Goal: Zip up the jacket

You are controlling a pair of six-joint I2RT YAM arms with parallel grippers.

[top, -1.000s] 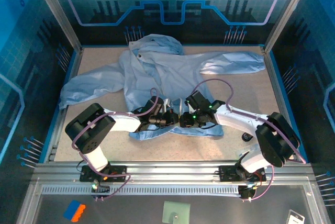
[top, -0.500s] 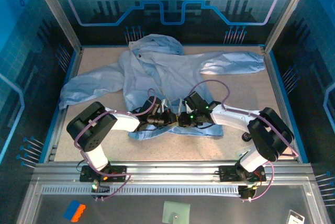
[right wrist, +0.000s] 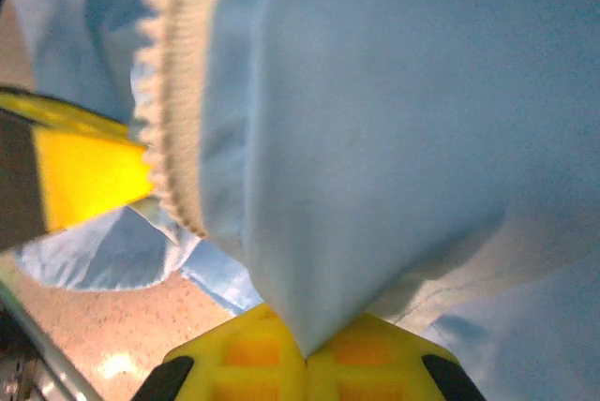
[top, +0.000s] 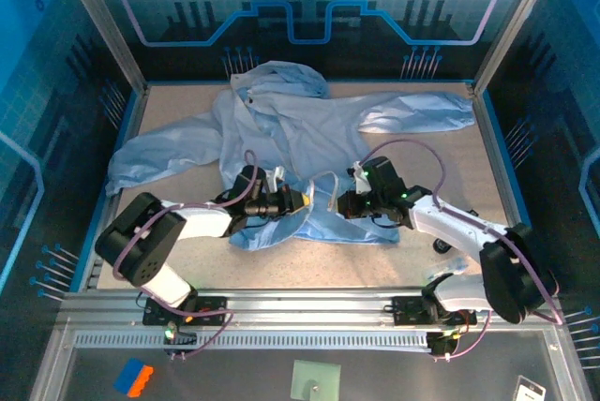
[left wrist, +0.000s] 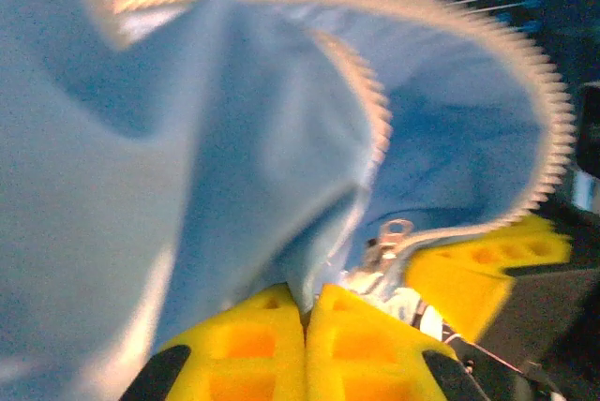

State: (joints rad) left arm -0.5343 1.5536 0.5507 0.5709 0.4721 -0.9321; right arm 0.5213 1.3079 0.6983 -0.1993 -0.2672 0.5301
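Note:
The pale blue jacket lies spread over the table, hood at the back and sleeves out to both sides. At its near hem my left gripper and right gripper face each other, a short gap apart. In the left wrist view my left gripper is shut on a fold of jacket fabric. The metal zipper slider sits just right of it, with zipper teeth curving above. In the right wrist view my right gripper is shut on a fold of the jacket beside the zipper teeth.
A small black object lies on the speckled table by the right arm. Blue walls and metal posts enclose the table, with an aluminium rail along the near edge. An orange and blue block sits below the rail.
Both grippers have drawn apart along the hem, the left one to the left and the right one to the right. The left one still holds fabric, the right one has now shut on it too, and the hem between them has lifted.

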